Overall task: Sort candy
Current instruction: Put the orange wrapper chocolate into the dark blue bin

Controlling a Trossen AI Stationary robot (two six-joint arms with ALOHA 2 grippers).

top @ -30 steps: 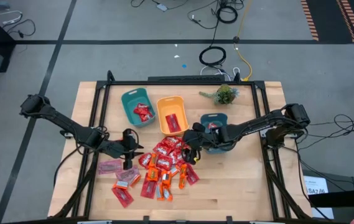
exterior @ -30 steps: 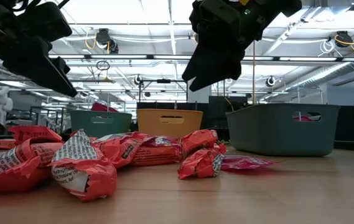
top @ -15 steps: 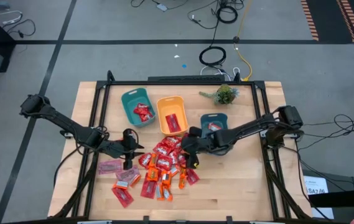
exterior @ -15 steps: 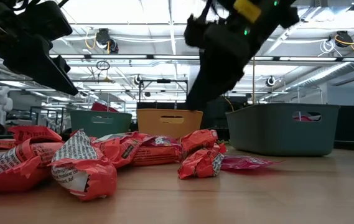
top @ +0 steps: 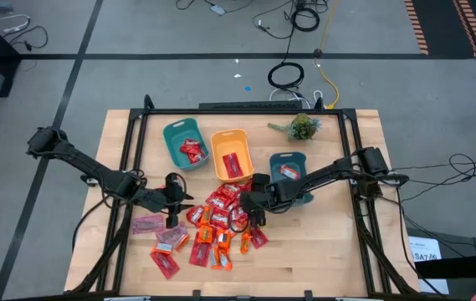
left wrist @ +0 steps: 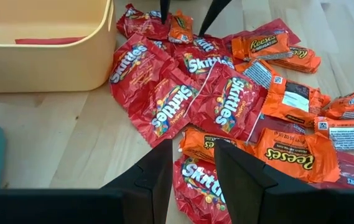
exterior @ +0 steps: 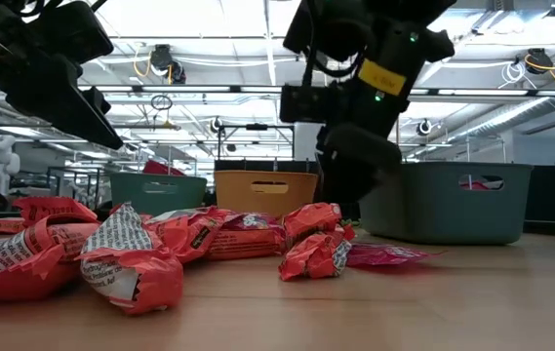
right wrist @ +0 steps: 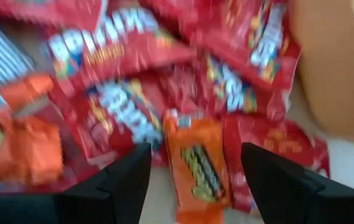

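Sorting is judged to be at an early stage. Nearest the front edge of the light wooden counter [top: 304,259], the heap of small flat wrapped candies [top: 212,226], mostly shiny red with several orange, remains unsorted, together with two pale pink-mauve packets [top: 147,223] at its left side.

The left claw [top: 173,203] hangs just above the left side of the heap, fingers narrowly parted and holding nothing. The right claw [top: 255,209] is lowered over the right side of the heap, fingers spread wide and empty; an orange candy [right wrist: 196,163] lies between them on the counter.

Farther back, three plastic bins hold few items: the teal left bin [top: 182,143] some red candies, the orange middle bin [top: 230,155] one red candy, the teal right bin [top: 289,172] one piece. A small green plant [top: 303,127] stands behind.
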